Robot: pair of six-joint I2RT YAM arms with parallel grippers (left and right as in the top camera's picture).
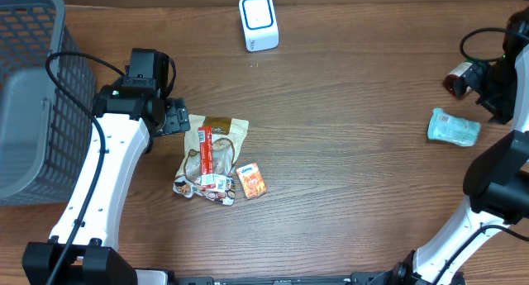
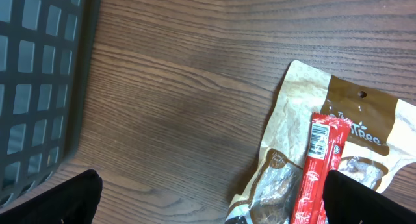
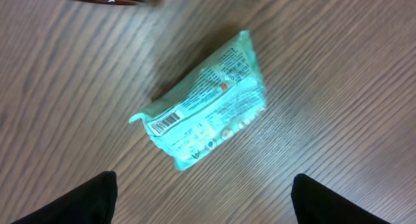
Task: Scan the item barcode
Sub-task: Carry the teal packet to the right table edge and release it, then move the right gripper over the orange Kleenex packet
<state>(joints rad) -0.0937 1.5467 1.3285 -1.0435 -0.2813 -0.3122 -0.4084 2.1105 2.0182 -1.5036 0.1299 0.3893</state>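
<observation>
Teal packet [image 3: 205,100] lies on the tabletop [image 3: 325,68] just ahead of the open, empty right end effector [image 3: 205,199], barcode [image 3: 164,122] facing up, long axis diagonal across its opening; the open left end effector [image 1: 175,118] sits well apart.

1. The teal packet [image 3: 205,113] lies flat and free at the far right of the overhead view, turned diagonally. Its barcode [image 3: 164,122] faces up, near the lower left end.
2. The scanner [image 1: 259,22], a white box with a blue-rimmed face, stands at the top middle, well apart from the packet.
</observation>
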